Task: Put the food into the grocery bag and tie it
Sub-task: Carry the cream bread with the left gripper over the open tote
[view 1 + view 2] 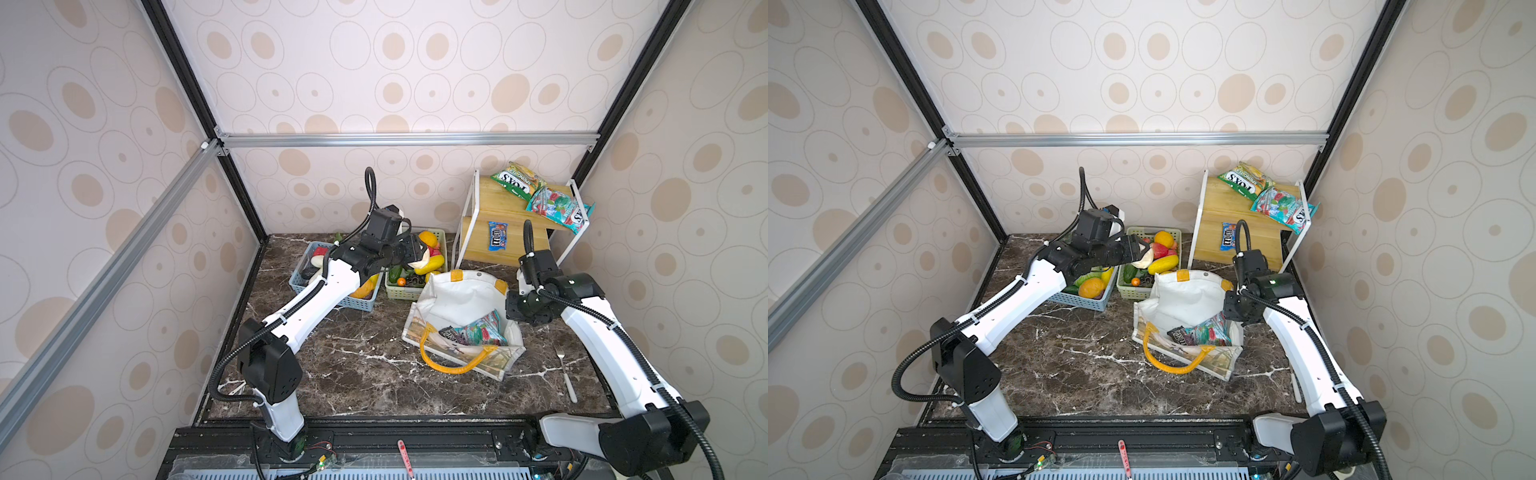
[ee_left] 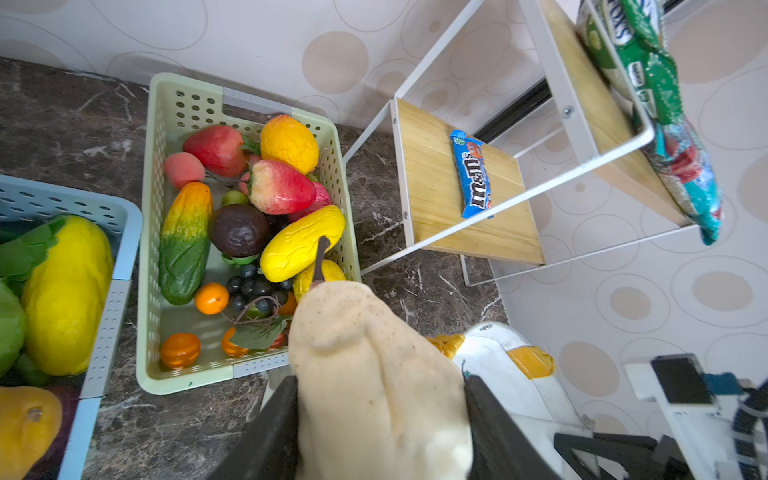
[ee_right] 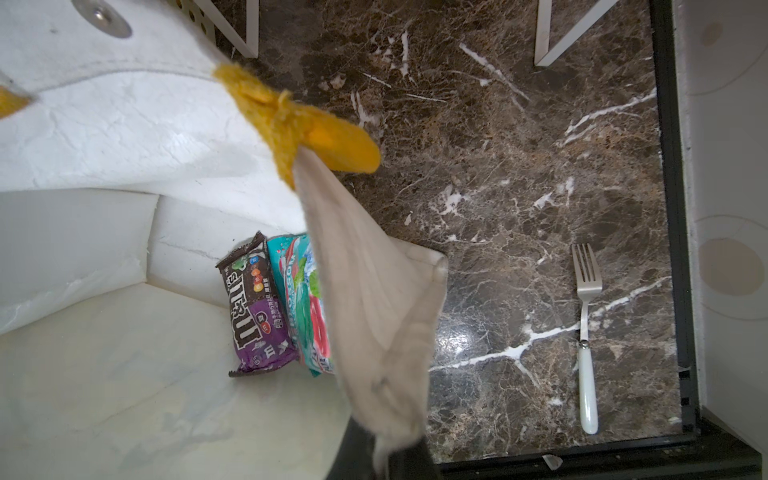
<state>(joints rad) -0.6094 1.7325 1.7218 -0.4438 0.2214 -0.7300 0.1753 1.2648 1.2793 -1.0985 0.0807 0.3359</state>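
Note:
My left gripper (image 2: pixel 380 384) is shut on a cream pear-shaped fruit (image 2: pixel 365 357) with a brown stem, held above the near corner of the green basket (image 2: pixel 154 232). In both top views the fruit (image 1: pixel 417 263) (image 1: pixel 1143 260) hangs just behind the grocery bag (image 1: pixel 457 297), a white tote standing open with a yellow-orange handle (image 1: pixel 453 366) in front. My right gripper (image 3: pixel 390 451) is shut on the bag's side wall (image 3: pixel 374 307) and holds that edge up. Inside the bag lie a dark purple packet (image 3: pixel 253 309) and a teal packet (image 3: pixel 301 299).
The green basket holds several fruits; a blue basket (image 2: pixel 120 253) with more stands beside it. A wooden rack (image 1: pixel 498 218) at the back right carries a blue candy packet (image 2: pixel 473 174) and two snack bags (image 1: pixel 540 195). A fork (image 3: pixel 586 332) lies right of the bag.

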